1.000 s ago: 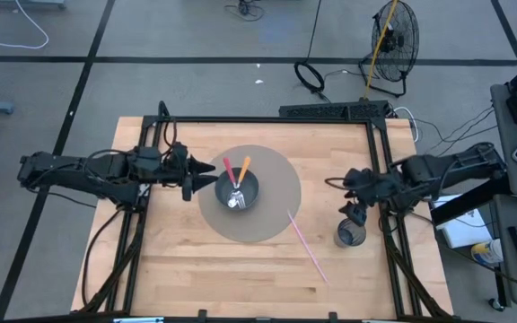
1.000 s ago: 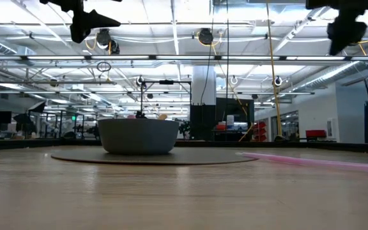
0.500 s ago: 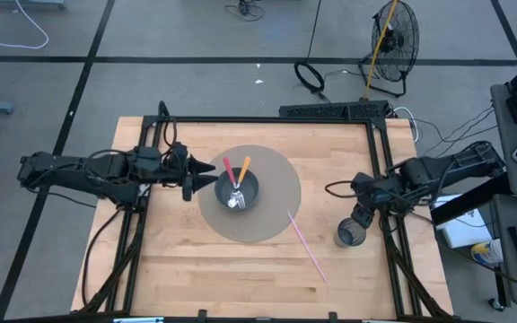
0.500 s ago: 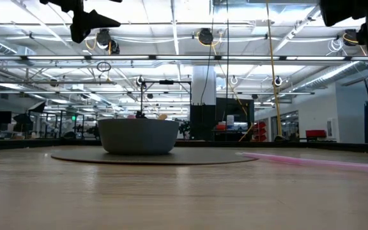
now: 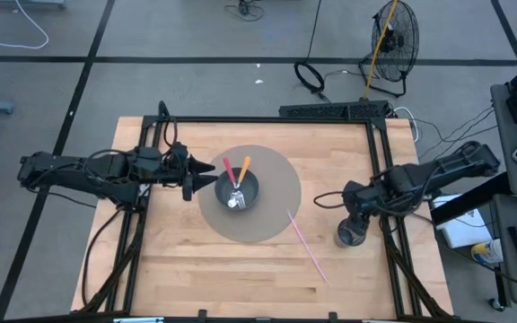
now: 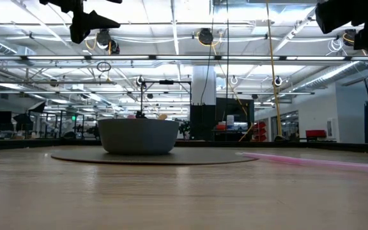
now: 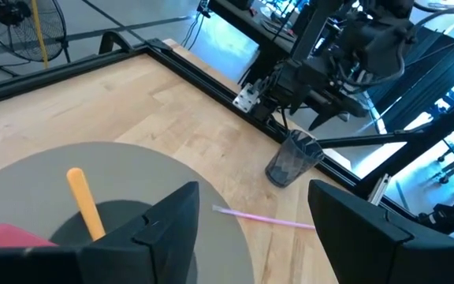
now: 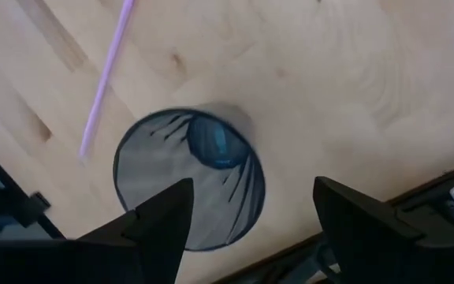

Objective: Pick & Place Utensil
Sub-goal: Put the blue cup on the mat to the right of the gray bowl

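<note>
A dark grey bowl [image 5: 238,190] stands on a round grey mat [image 5: 276,220] and holds a red-handled utensil [image 5: 228,170] and an orange-handled one [image 5: 244,165]. My left gripper [image 5: 203,170] hovers open just left of the bowl, above the table; in its wrist view its fingers [image 7: 168,229] frame the pink stick [image 7: 85,203]. A dark mesh cup [image 5: 350,233] stands upright at the right. My right gripper [image 5: 354,215] hangs open above it, pointing steeply down; the cup's mouth [image 8: 189,177] shows below it. A thin pink stick [image 5: 308,244] lies flat between mat and cup.
A black frame [image 5: 380,170] borders the table's sides and far edge, close beside the cup. Bare wood [image 5: 214,269] stretches along the near half of the table. In the low view the bowl [image 6: 138,135] sits left of centre and the stick [image 6: 318,161] lies at the right.
My right gripper has tipped further downward and sunk a little while swinging toward the table's near edge, coming over the mesh cup. It stays open. The cup, stick and bowl have not moved.
</note>
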`<state>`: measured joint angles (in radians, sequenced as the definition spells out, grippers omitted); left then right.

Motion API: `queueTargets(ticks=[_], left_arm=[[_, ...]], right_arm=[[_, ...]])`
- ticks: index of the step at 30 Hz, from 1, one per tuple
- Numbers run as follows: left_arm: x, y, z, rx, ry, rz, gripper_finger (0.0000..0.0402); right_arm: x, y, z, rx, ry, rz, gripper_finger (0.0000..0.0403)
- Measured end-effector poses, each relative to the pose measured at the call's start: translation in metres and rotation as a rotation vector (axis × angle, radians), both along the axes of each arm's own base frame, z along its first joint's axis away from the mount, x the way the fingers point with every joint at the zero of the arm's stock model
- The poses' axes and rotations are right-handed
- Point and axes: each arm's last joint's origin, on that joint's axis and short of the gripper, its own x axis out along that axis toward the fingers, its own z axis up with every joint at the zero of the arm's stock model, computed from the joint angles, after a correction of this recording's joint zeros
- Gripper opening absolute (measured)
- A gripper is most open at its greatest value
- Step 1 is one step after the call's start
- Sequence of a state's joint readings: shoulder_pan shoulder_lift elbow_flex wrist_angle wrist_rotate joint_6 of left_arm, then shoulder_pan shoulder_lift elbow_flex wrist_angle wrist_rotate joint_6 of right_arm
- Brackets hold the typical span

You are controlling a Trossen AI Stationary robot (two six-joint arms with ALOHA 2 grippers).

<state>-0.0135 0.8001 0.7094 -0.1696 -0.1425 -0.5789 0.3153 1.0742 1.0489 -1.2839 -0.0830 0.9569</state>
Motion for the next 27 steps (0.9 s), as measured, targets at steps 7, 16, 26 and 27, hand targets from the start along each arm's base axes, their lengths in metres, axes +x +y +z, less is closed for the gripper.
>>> queueTargets(ticks=[7, 16, 26, 27], left_arm=[[0.000, 0.000, 0.000, -0.002, 0.000, 0.000, 0.0243], [0.000, 0.000, 0.000, -0.003, 0.000, 0.000, 0.0243], [0.000, 0.000, 0.000, -0.003, -0.002, 0.015, 0.0243], [0.000, 0.000, 0.000, -0.002, -0.002, 0.016, 0.0243]], right_arm=[[0.001, 0.010, -0.012, -0.031, 0.015, 0.049, 0.0256], [-0.007, 0.013, -0.052, 0.004, 0.107, -0.009, 0.0251], [-0.005, 0.015, -0.054, 0.014, 0.082, -0.006, 0.0203], [-0.005, 0.015, -0.054, 0.014, 0.082, -0.006, 0.0195]])
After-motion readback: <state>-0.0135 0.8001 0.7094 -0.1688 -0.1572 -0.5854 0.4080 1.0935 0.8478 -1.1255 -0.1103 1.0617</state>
